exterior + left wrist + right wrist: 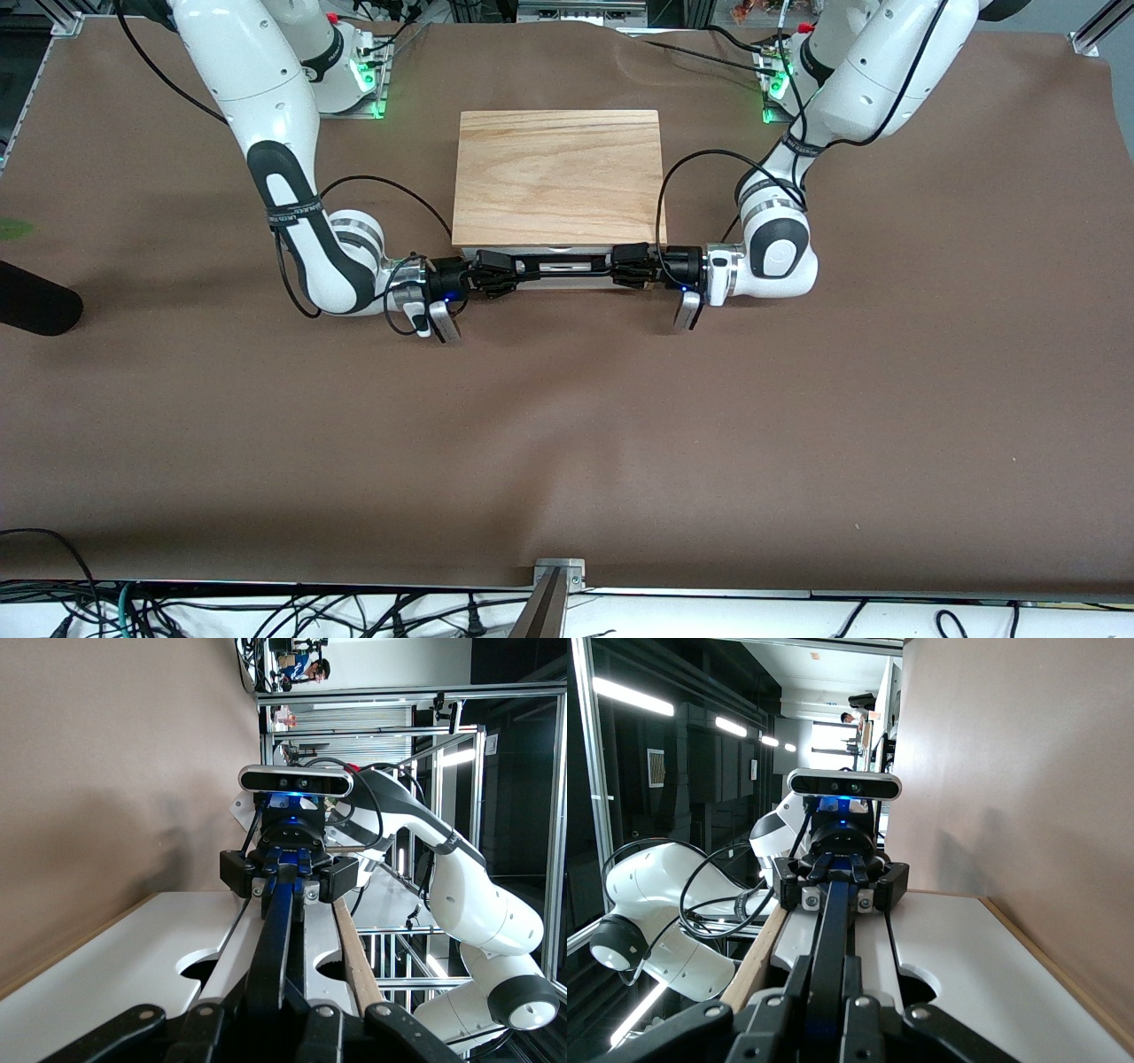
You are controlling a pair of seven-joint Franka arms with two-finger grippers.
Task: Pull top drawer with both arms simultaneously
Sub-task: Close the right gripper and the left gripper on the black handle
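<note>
The top drawer [558, 265] shows its white front just under the wood top of the cabinet [558, 177], facing the front camera. Its long black wire handle [560, 273] runs across the front. My right gripper [493, 268] is shut on the handle's end toward the right arm. My left gripper [633, 264] is shut on the end toward the left arm. In the left wrist view my left gripper [285, 1028] clamps the handle [282, 939], with the right gripper at its other end. In the right wrist view my right gripper [833, 1014] clamps the handle [836, 930]. The drawer front sits close to the cabinet body.
A second white drawer front with a notch [133, 966] lies below the top one. A brown cloth [567, 443] covers the table. A dark object [35, 306] lies at the right arm's end of the table. Cables hang along the table's edge nearest the camera.
</note>
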